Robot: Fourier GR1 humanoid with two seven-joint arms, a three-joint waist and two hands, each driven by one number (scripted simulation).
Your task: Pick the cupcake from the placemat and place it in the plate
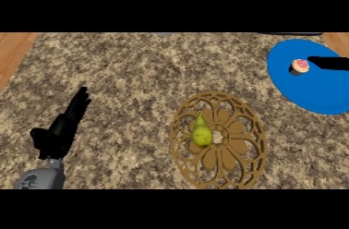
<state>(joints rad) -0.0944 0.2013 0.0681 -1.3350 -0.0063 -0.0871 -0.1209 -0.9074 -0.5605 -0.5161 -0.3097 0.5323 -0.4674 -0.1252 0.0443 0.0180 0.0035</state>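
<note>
cupcake (299, 66) sits on the blue plate (320, 96) at far right, and the right robot hand (328, 63) comes in from the right edge just beside it, fingers hard to read, can't tell its state. left robot hand (65, 124) rests open on the table (136, 75), fingers straight. a pear (200, 132) lies on the wooden placemat (218, 140).

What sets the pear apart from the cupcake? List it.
The pear is yellow-green and long; the cupcake is small, round and pink-topped. The pear lies on the brown placemat with no hand near it; the cupcake sits on the blue plate with the right hand beside it. Both are food.
</note>
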